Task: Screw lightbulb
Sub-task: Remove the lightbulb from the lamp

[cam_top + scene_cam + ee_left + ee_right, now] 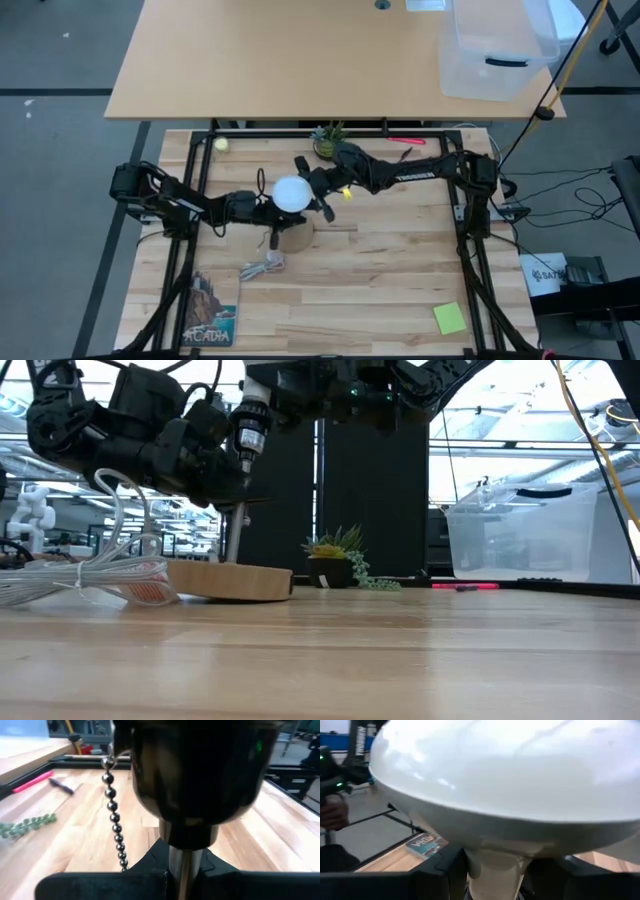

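The lightbulb point(292, 192) shows as a white globe from above, upright over the round wooden stand point(298, 238). Its silvery screw base point(250, 432) points down at the stand's black socket point(195, 780); whether it sits in the socket I cannot tell. My right gripper point(318, 196) reaches in from the table's right, part open around the bulb's neck. My left gripper point(267, 212) comes from the left, shut on the stand's metal stem point(236, 535). The stand's flat wooden foot point(230, 581) rests on the table. A ball chain point(113, 815) hangs from the socket. My left gripper pinches the stand's thin metal stem point(184, 865) between its two fingers, just under the socket. The fingers come level from the table's left, across the stem. The stand is upright with its wooden foot on the table. My right gripper has the bulb's pale neck point(495, 865) between its two fingers, right below the globe. It comes about level from the table's right. The bulb is upright, globe up, above the stand.
A white cable bundle point(262, 266) lies beside the stand's foot. A small potted plant point(327, 143) and a pink pen point(405, 141) are at the far side. A booklet point(212, 312) and a green note point(449, 318) lie near the front edge.
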{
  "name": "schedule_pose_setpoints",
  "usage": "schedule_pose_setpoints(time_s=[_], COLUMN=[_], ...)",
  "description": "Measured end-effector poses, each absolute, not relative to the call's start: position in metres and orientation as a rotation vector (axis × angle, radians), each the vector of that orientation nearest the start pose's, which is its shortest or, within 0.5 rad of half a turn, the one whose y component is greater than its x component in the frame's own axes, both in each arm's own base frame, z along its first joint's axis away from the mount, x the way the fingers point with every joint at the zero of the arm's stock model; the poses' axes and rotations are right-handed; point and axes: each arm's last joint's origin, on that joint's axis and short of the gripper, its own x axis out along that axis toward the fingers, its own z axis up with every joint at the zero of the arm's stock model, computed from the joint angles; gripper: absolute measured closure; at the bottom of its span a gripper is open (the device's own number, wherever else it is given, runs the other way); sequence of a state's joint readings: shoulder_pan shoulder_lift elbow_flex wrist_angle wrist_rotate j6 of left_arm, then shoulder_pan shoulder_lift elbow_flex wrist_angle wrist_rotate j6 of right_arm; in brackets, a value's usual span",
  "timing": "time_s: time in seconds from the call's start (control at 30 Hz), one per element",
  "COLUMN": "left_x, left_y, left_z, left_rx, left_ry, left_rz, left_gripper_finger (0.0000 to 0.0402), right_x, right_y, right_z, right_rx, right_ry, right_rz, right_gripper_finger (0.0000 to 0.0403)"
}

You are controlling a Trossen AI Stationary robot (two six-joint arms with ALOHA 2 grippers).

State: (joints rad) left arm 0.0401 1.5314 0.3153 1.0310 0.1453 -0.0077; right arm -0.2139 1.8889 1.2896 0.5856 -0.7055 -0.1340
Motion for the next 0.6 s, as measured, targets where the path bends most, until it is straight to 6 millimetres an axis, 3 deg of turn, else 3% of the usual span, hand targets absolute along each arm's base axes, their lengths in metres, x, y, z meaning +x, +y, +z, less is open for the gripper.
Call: schedule_pose_setpoints(time_s=[0.23, 0.6], left_x=[0.245, 0.244], left_y=[0.01, 0.012], left_z=[0.14, 0.139], left_rx=[-0.034, -0.036], left_ry=[0.189, 0.192], left_rz=[-0.092, -0.042], left_gripper_finger=[0.0379, 0.0379], right_x=[0.423, 0.413], right_y=[-0.071, -0.066], right_z=[0.266, 0.278], right_rx=[-0.138, -0.079], right_ry=[-0.033, 0.054], right_rz=[0.488, 0.432], right_gripper_finger=[0.0229, 0.0114])
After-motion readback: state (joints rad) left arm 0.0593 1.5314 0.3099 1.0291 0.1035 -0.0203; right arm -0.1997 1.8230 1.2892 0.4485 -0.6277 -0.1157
